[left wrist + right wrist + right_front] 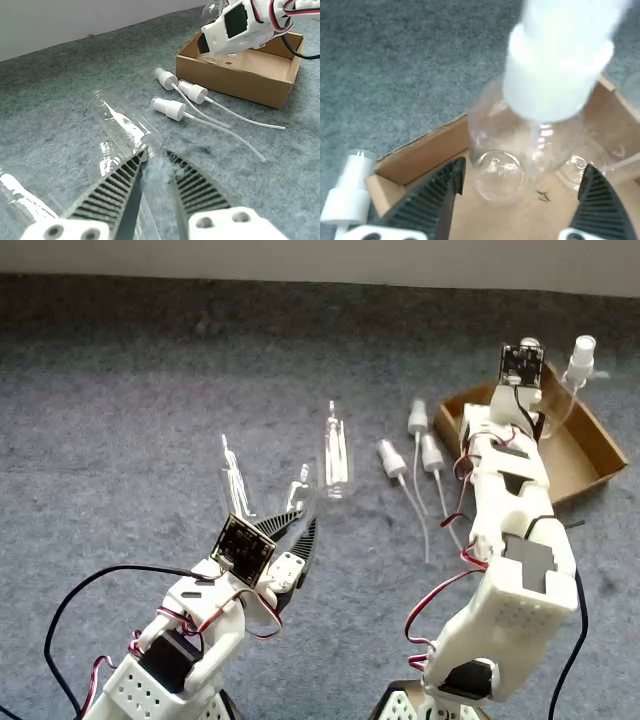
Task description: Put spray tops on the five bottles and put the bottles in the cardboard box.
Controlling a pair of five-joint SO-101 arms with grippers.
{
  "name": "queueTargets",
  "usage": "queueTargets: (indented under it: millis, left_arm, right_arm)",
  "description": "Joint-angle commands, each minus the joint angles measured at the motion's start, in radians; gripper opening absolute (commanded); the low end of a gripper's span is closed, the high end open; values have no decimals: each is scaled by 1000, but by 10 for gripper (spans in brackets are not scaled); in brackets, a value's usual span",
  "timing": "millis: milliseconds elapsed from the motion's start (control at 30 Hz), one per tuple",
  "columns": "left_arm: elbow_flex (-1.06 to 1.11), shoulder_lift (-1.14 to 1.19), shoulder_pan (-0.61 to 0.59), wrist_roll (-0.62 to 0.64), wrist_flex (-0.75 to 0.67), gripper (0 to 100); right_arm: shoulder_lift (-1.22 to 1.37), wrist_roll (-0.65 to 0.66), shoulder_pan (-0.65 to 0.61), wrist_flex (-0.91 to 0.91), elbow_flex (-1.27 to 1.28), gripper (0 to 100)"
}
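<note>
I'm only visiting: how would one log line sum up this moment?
right hand: open, over cardboard box, around capped bottle | left hand: open, beside bare bottle | three spray tops loose on carpet

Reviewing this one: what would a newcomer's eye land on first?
First, the capped bottle at the cardboard box on the far right, between the open fingers of the right gripper. Next, three loose spray tops with long tubes lie on the grey carpet beside the box. Three uncapped bottles lie just ahead of the left gripper.
</note>
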Motion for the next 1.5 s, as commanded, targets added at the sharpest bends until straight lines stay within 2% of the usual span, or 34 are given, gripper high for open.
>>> queueTargets:
  millis: [0, 233, 633, 833, 1033, 1300, 1467]
  left_arm:
    - [1, -12, -8, 3, 11, 6]
    - [12, -12, -8, 2, 9, 7]
    - [15, -12, -8, 2, 8, 7]
    - [15, -12, -8, 2, 8, 7]
    - [15, -12, -8, 2, 8, 7]
    - [13, -12, -22, 2, 11, 7]
    - [-28, -13, -174, 3, 11, 7]
  right_arm:
    - [-81, 8, 8, 27, -8, 313]
    - [-82, 8, 4, 185, -19, 313]
    - [-82, 8, 8, 194, -19, 313]
    - [-168, 8, 8, 194, -19, 225]
    - [-282, 8, 1, 206, -8, 217]
    - [-346, 8, 2, 565, -27, 217]
    - [-430, 11, 5, 702, -42, 217]
